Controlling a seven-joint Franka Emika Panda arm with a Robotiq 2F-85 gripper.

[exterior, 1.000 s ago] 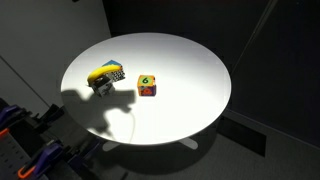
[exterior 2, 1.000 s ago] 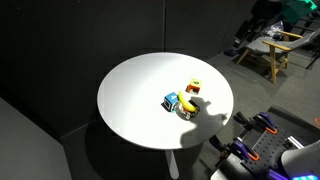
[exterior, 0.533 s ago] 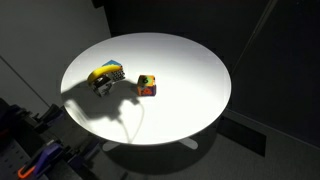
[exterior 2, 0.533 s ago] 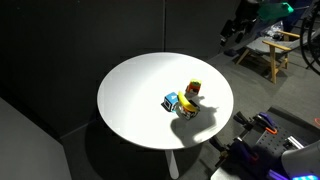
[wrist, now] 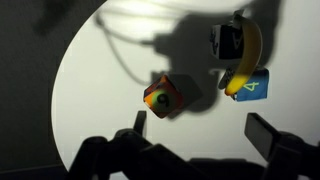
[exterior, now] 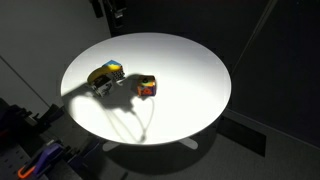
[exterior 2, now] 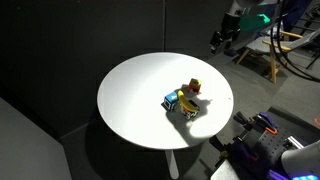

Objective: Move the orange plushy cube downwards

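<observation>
A dark room is shown, with black walls and a dark floor on all sides. A wooden chair (exterior 2: 270, 52) is seen at the upper right of an exterior view.

The middle of both exterior views is filled by a round white table (exterior: 190, 70) with a smooth, matt top. It is lit from above and crossed by hard shadows. The surface is judged to be flat and fairly slick, so a soft toy could be slid across it as well as lifted.

The gripper (wrist: 200, 132) is seen at the bottom edge of the wrist view. Its fingers (wrist: 138, 122) are spread wide, nothing is held between them, and it is kept well above the tabletop.

A yellow plush banana, a blue cube and a black and white cube are laid at the upper right of the wrist view. They are near the orange cube but not touching it.

The small orange plushy cube (wrist: 161, 98) is found at the centre of the wrist view and just left of centre in an exterior view (exterior: 146, 86). It is turned corner-on to the camera.

The cube is judged to be light, soft and squashy, not fragile, with fabric that should be gripped easily. It is best taken across two opposite flat faces, from above. The jaws would first have to be turned square to those faces, since a hold on the corners could let the cube roll out.
</observation>
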